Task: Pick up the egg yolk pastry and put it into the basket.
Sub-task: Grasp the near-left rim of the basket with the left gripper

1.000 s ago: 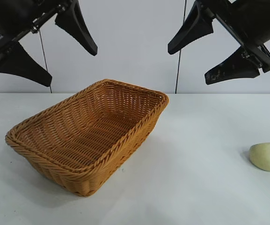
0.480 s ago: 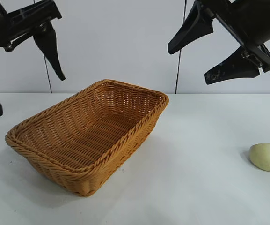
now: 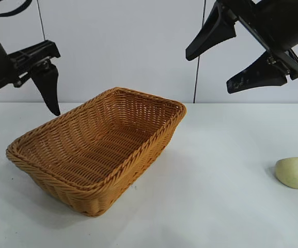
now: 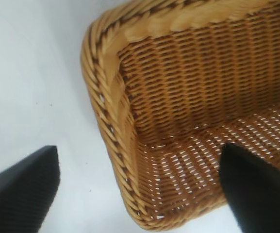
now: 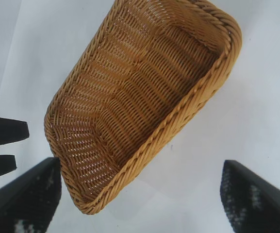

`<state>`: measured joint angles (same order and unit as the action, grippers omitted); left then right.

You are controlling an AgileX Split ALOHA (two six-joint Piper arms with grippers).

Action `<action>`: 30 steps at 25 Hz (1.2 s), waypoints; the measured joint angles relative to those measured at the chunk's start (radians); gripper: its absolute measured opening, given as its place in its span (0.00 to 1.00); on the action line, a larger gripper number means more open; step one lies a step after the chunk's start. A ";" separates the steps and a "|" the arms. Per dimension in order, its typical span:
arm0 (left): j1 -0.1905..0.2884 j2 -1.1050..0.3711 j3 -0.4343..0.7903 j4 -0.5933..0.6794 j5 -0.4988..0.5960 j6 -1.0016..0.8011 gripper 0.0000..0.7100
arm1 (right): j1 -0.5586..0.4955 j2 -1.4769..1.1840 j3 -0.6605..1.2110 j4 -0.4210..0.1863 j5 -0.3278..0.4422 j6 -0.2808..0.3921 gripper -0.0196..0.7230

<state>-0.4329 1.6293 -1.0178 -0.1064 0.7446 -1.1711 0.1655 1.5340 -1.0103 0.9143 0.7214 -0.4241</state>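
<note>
The right end effector (image 3: 231, 54), jaws spread wide and empty, is held high above the white worktop (image 3: 216, 206), beyond and to the right of the large orange-brown woven wicker basket (image 3: 99, 150). The small, pale yellow-cream, smooth rounded egg yolk pastry (image 3: 294, 172) is seen on the worktop well to the right of the basket, below and to the right of this end effector; no long axis is evident. The right arm is judged the nearer. The left end effector (image 3: 19, 126), likewise spread and empty, is shown at the basket's left end, far from the pastry.
</note>
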 joint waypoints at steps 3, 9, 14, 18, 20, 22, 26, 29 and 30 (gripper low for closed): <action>0.000 0.030 0.035 -0.002 -0.032 0.000 0.91 | 0.000 0.000 0.000 -0.003 0.000 0.000 0.88; 0.000 0.076 0.064 -0.008 -0.097 0.000 0.91 | 0.000 0.000 0.000 -0.003 -0.001 0.000 0.88; 0.000 0.131 0.064 -0.016 -0.152 0.000 0.91 | 0.000 0.000 0.000 -0.004 -0.001 0.000 0.88; 0.000 0.180 0.064 -0.061 -0.224 0.000 0.91 | 0.000 0.000 0.000 -0.007 -0.001 0.000 0.88; 0.000 0.207 0.064 -0.072 -0.253 0.000 0.91 | 0.000 0.000 0.000 -0.007 -0.001 0.000 0.88; 0.000 0.235 0.064 -0.075 -0.269 0.000 0.91 | 0.000 0.000 0.000 -0.007 -0.001 0.000 0.88; 0.000 0.264 0.064 -0.076 -0.274 0.000 0.90 | 0.000 0.000 0.000 -0.008 -0.001 0.000 0.88; 0.000 0.264 0.064 -0.077 -0.279 0.000 0.83 | 0.000 0.000 0.000 -0.008 -0.001 0.000 0.88; 0.000 0.264 0.064 -0.077 -0.278 0.000 0.76 | 0.000 0.000 0.000 -0.008 -0.001 0.000 0.88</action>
<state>-0.4329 1.8933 -0.9541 -0.1830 0.4667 -1.1715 0.1655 1.5340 -1.0103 0.9062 0.7205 -0.4241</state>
